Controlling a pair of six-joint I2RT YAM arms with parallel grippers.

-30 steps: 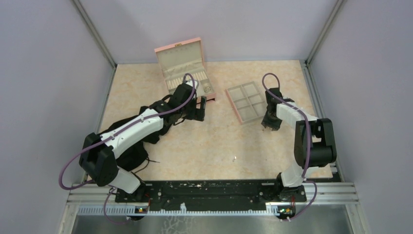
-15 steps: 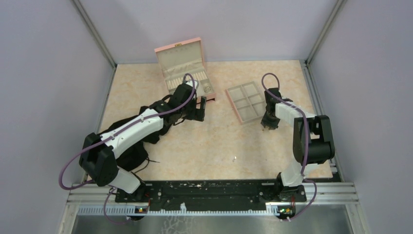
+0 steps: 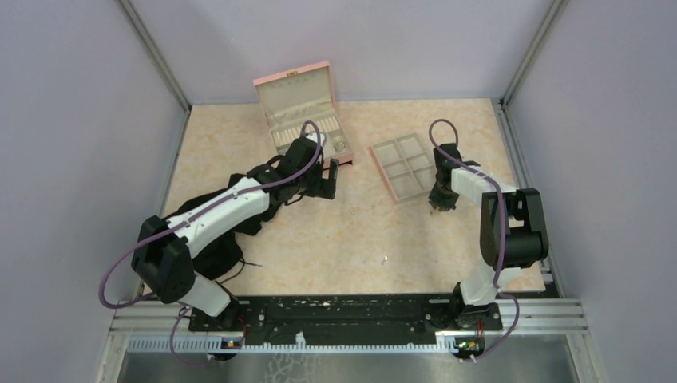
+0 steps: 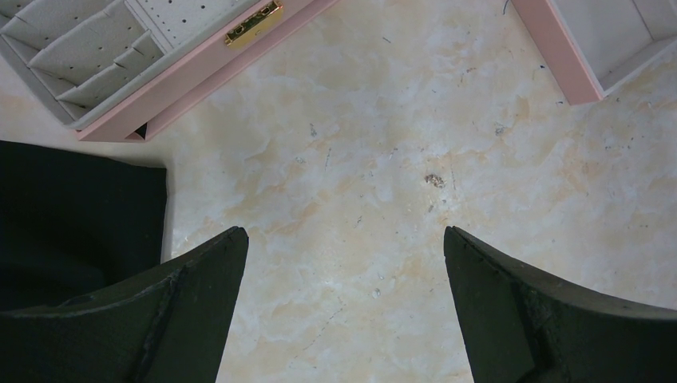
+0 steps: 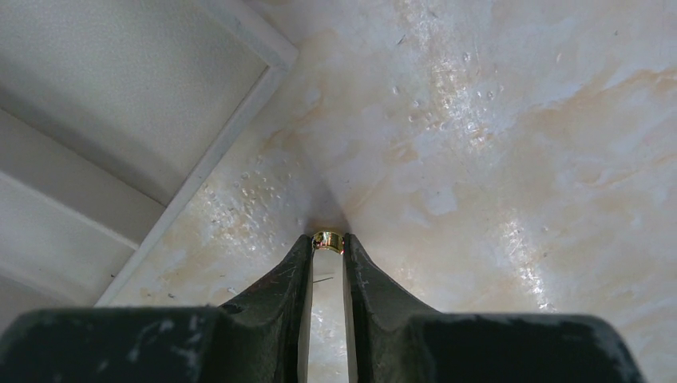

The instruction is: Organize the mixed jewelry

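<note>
Piece in hand: a tiny gold-toned metal ring-shaped piece (image 5: 328, 239), far smaller than the fingertips holding it. It was judged very light, rigid and smooth, and so liable to be flicked out or dropped if squeezed off-centre. Hold was judged best taken across its outer wall, at the very tips.

The piece was located at the beige marbled table (image 5: 519, 159), just beside a corner of the flat pink-rimmed six-compartment tray (image 3: 382, 175). Whether it touched the table could not be determined.

The right gripper (image 5: 328, 243) was seen clamped on the piece, fingers nearly together and pointed steeply down, with the elbow raised.

The left gripper (image 4: 343, 233) was held spread wide and empty over the table, near the pink hinged box with cream lining (image 4: 199, 72). The left arm was stretched forward and low.
</note>
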